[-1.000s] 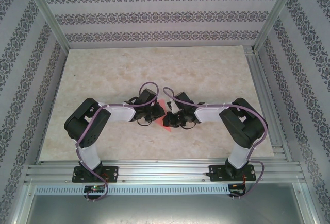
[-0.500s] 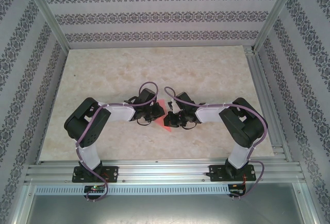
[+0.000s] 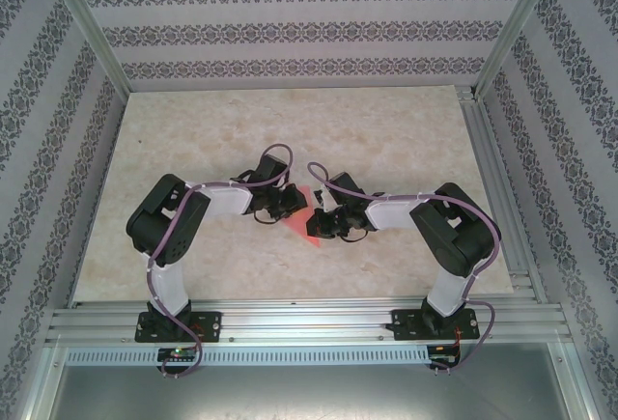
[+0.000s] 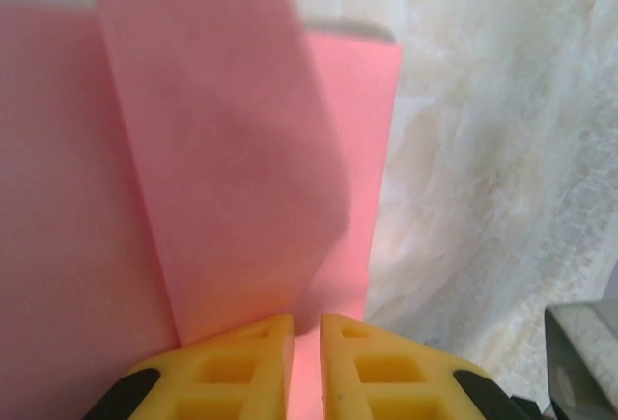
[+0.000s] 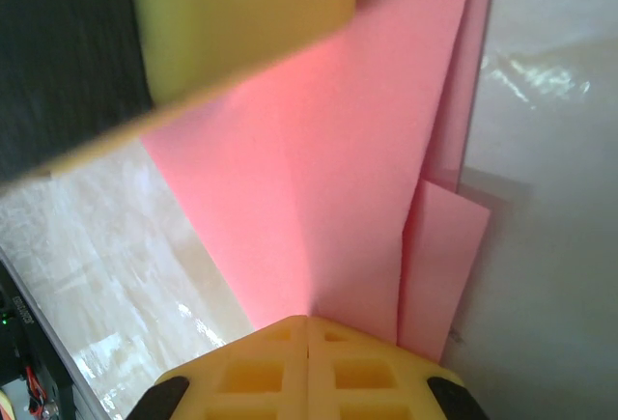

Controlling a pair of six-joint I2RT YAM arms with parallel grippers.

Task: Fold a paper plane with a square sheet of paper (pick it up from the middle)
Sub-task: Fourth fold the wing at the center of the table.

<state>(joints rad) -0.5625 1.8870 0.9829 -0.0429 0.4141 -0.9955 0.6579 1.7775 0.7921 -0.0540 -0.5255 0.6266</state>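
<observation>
The partly folded pink sheet of paper sits between my two grippers, over the marbled table. My right gripper is clamped tight on one edge. My left gripper is partly open near the opposite edge, with a folded flap rising just ahead of its fingertips.

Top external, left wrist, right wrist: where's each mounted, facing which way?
Top external: fixed above and behind the bases, looking down on the table; both arms show, left gripper and right gripper meeting over the pink paper.
Left wrist: on the left wrist, looking along its yellow fingers at the folded paper and table.
Right wrist: on the right wrist, looking along its shut fingers at the paper.
Shared: all three see the pink paper.
</observation>
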